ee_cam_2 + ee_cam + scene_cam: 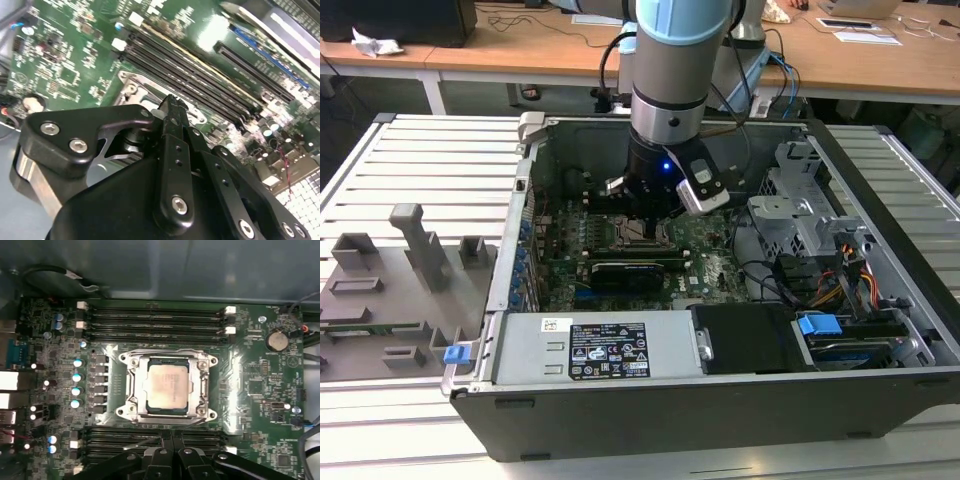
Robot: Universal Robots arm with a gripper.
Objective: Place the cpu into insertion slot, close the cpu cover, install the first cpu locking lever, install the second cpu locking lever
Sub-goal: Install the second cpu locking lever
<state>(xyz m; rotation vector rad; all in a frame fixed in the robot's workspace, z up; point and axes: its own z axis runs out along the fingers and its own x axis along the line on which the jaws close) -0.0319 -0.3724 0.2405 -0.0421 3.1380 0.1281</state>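
In the first wrist view the cpu (167, 386), a silver-grey square chip, lies flat in the insertion slot (131, 407) on the green motherboard. The cpu cover (202, 385) lies down around it, framing the chip. My gripper (168, 436) is at the socket's edge beside the memory slots, its two black fingers pressed together. A thin metal rod (142, 442) runs along that socket edge by the fingertips; whether they touch it I cannot tell. In the second wrist view the gripper (173, 102) tips hang just above the socket frame (131, 82). In the exterior view the gripper (650, 222) reaches down into the open case over the socket.
Long black memory slots (155, 320) flank the socket on two sides. A black expansion card (625, 270) sits just in front of the socket. The power supply (590, 350), drive cage (810, 205) and cables (775, 280) crowd the case. Grey fixtures (410, 255) stand on the slatted table.
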